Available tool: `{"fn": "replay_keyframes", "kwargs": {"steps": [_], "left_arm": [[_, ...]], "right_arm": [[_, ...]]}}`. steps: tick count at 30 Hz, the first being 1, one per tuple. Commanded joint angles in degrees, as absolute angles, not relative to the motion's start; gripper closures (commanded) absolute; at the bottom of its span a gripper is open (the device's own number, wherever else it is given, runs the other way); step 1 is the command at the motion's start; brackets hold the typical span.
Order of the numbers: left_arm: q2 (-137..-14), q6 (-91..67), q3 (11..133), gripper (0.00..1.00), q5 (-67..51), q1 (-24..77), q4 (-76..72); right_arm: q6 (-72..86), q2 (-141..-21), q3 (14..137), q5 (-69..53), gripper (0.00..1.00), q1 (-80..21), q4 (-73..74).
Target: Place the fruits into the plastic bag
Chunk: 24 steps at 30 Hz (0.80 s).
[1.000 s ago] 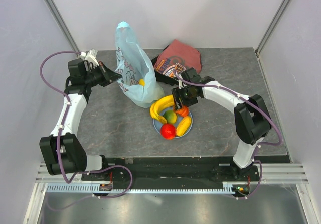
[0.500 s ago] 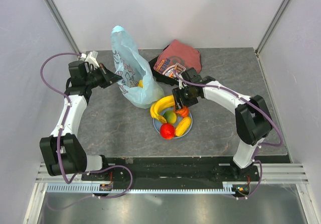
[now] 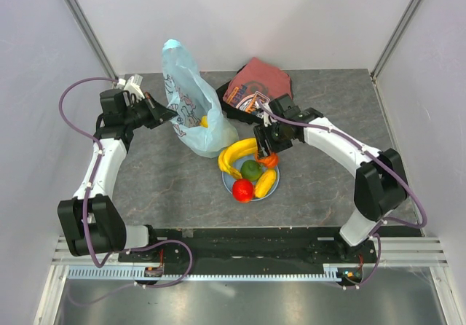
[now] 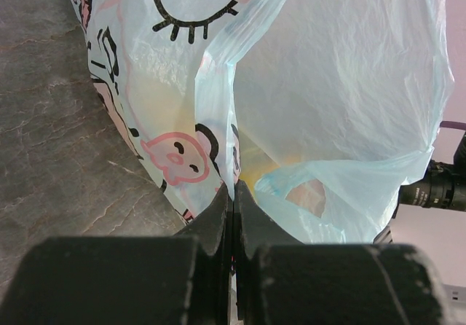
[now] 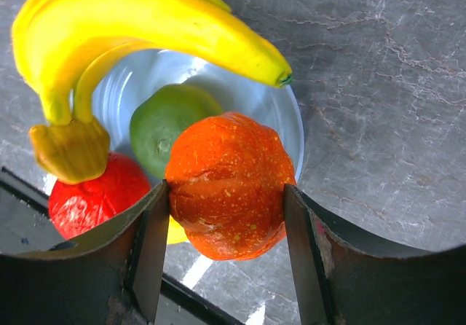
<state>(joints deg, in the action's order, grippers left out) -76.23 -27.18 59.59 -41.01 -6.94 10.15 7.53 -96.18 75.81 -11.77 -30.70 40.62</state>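
Since the right gripper [image 5: 224, 194] clamps the orange [image 5: 226, 161], the bag [image 3: 191, 110] lies up-left in the top view. Left gripper [image 4: 233, 194] pinches its rim.

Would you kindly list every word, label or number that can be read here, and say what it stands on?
No text can be read in these pictures.
plastic bag: only drawings show, a lashed eye and pink shapes; no legible word.
red cloth: a printed patch, too small to read.
orange fruit: no sticker or label seen.
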Motion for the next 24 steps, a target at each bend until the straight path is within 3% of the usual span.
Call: {"fn": "replay_keyframes", "kwargs": {"steps": [1, 14, 18, 24], "left_arm": [[-74.18, -28.04, 59.59, 0.98, -41.57, -6.77, 8.44], [-72.95, -27.16, 59.68, 0.98, -42.71, -5.80, 8.53], [-72.77, -27.16, 59.94, 0.98, -42.80, -5.10, 8.44], [-72.60, -27.60, 60.29, 0.99, -42.28, -4.22, 8.53]], "right_arm": [[4.93, -91.24, 79.80, -15.37, 0.67, -30.76, 41.40], [10.36, -86.13, 93.16, -29.44, 0.69, -31.64, 29.11], [14.67, -90.33, 99.73, -30.06, 0.71, -34.35, 19.71], [14.59, -101.15, 112.91, -29.01, 0.73, -37.87, 19.42]]}}
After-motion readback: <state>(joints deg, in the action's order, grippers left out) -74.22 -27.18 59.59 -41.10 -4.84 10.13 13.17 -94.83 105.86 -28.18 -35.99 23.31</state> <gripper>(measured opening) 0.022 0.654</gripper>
